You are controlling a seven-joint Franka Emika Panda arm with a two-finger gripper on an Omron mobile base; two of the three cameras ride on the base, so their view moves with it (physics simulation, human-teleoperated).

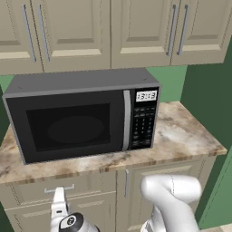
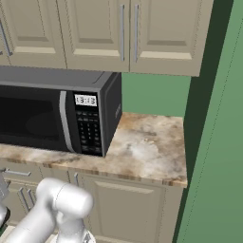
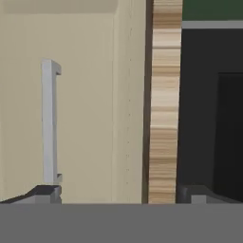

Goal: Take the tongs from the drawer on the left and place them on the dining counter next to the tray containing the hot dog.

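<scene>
1. The gripper (image 3: pixel 118 194) sits nearest, its finger tips (image 3: pixel 45 193) set wide apart with nothing between them, just in front of the drawer (image 3: pixel 85 109).
2. The drawer's silver bar handle (image 1: pixel 59 189) lies just beyond the gripper; the drawer front looks closed.
3. Above it runs the marble worktop (image 1: pixel 186 131).
4. A black microwave (image 1: pixel 81 118) stands on the worktop, with beige upper cabinets (image 1: pixel 90 31) overhead.

Even, flat rendered light; soft low-resolution blur, no glare.
</scene>
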